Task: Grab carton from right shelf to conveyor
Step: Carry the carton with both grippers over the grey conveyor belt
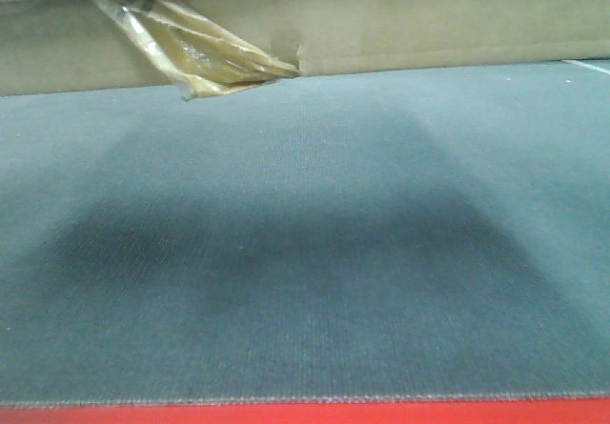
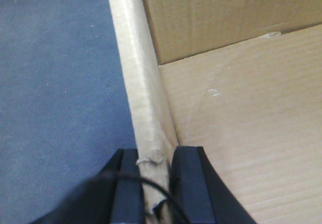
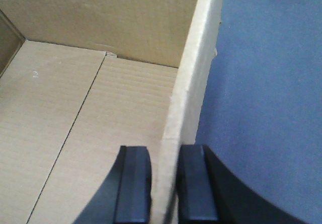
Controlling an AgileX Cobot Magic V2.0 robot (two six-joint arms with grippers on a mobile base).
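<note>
The dark grey conveyor fills the front view, and the carton stands across the top of the frame.
We see the left gripper pinching one carton wall at the bottom centre of its view, and the right gripper pinching another wall in the same way. Each has one finger inside the carton and one outside above the belt. The tape wad hangs at upper left, and the red strip runs along the bottom.
</note>
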